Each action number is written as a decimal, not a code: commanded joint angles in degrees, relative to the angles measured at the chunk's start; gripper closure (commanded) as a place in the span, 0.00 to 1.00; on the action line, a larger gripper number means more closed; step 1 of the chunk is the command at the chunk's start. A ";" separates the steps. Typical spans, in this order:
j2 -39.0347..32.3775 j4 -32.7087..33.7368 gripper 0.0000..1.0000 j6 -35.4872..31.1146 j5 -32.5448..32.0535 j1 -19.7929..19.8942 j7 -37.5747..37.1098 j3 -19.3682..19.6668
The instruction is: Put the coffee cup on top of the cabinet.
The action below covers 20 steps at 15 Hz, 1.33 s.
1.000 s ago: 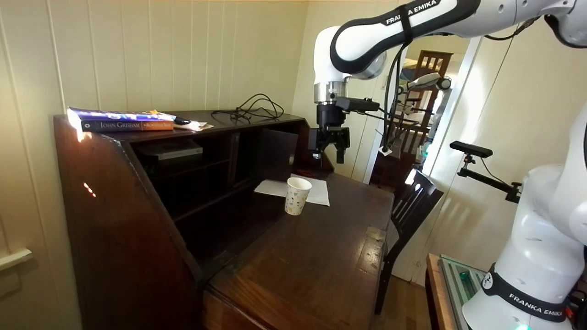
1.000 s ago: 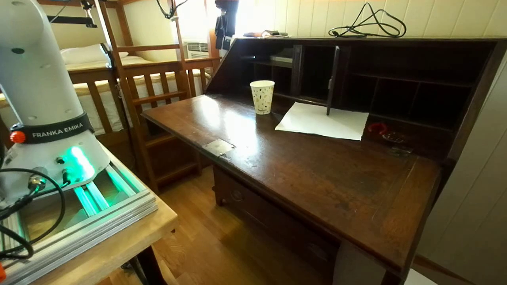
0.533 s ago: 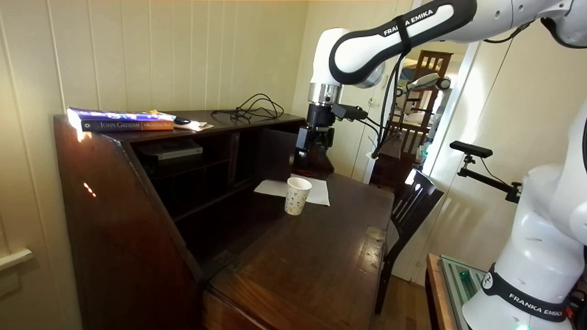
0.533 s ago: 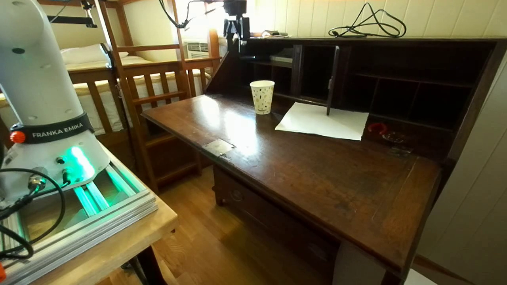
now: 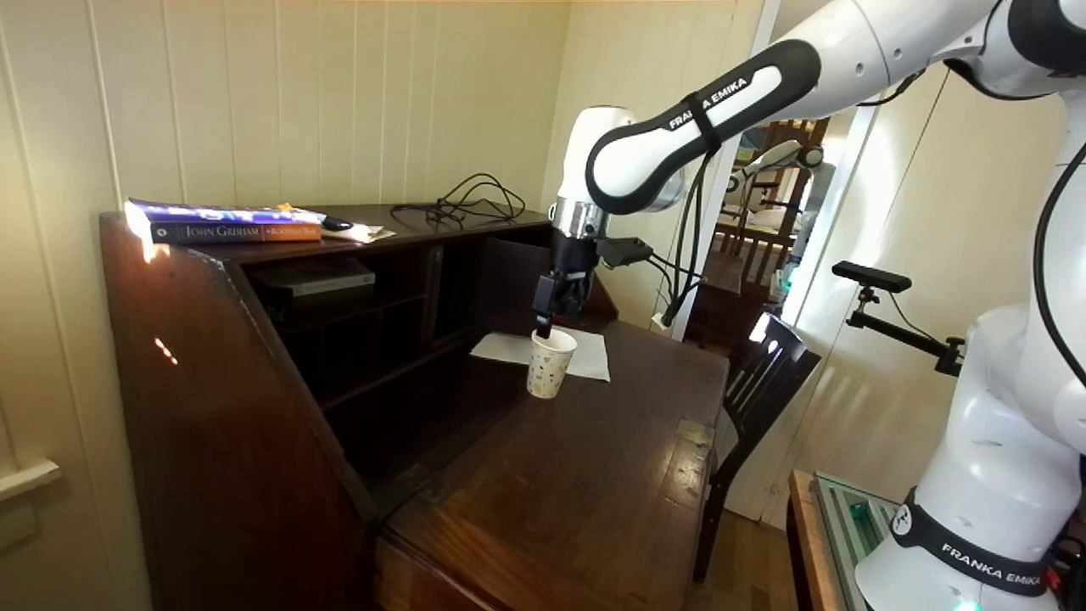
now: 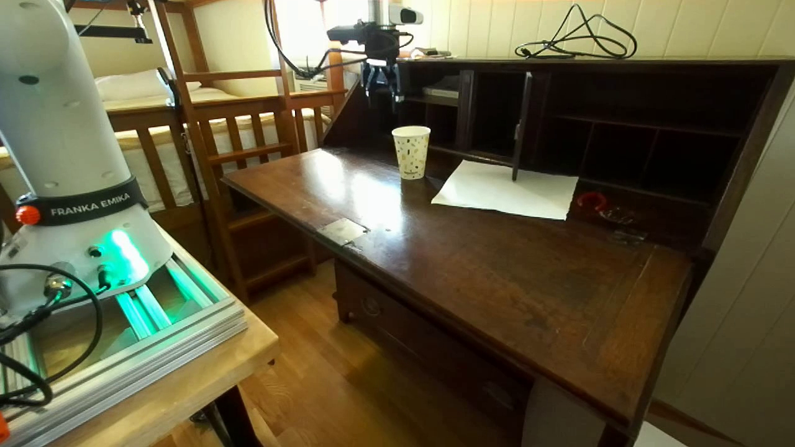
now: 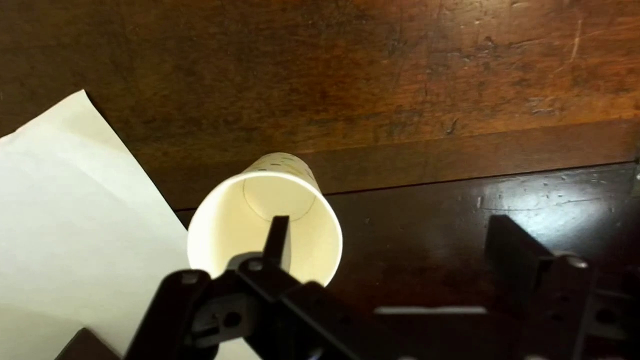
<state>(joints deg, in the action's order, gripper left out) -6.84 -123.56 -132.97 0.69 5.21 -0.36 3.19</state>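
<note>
The coffee cup (image 5: 550, 371), white with small coloured flecks, stands upright on the fold-out desk surface of the cabinet (image 5: 229, 382). The cup also shows in an exterior view (image 6: 412, 153) and in the wrist view (image 7: 227, 225), where I see into its mouth. My gripper (image 5: 544, 327) is open and empty, pointing down. In an exterior view the gripper (image 6: 385, 99) hangs above the rim and to the left of the cup. In the wrist view the gripper (image 7: 390, 220) has its left finger overlapping the cup's mouth and its right finger over bare dark wood.
A white paper sheet (image 6: 503, 189) lies beside the cup. An open inner door (image 6: 523, 127) stands out over it. On the cabinet top are a book (image 5: 233, 231) and a tangled black cable (image 5: 458, 204). A dark chair (image 5: 768, 373) stands at the desk's edge.
My gripper has come down and moved toward the cup, to the left in an exterior view and into the picture from above in the remaining view. The cup has not moved.
</note>
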 commanded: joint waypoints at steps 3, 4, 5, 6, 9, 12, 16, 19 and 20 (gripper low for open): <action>-4.94 0.84 0.00 -3.25 -1.81 0.22 2.47 1.42; -5.82 1.22 0.00 -3.86 -1.62 0.20 2.46 1.46; -6.56 1.63 0.00 -4.17 -1.53 0.13 2.41 1.48; -7.35 2.13 0.00 -4.42 -1.27 0.04 2.44 1.38; -8.93 3.04 0.25 -4.61 -1.66 -0.31 2.19 1.30; -9.54 3.91 0.43 -4.79 -1.99 -0.48 1.92 1.42; -9.49 5.71 0.70 -4.26 -4.36 -0.82 1.64 1.84; -9.52 5.61 0.91 -4.22 -6.41 -1.03 1.35 1.79; -9.47 5.42 0.98 -4.25 -6.93 -1.13 1.32 1.72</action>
<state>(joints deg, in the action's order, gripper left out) -15.66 -118.79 -137.38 -3.96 4.90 1.53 4.46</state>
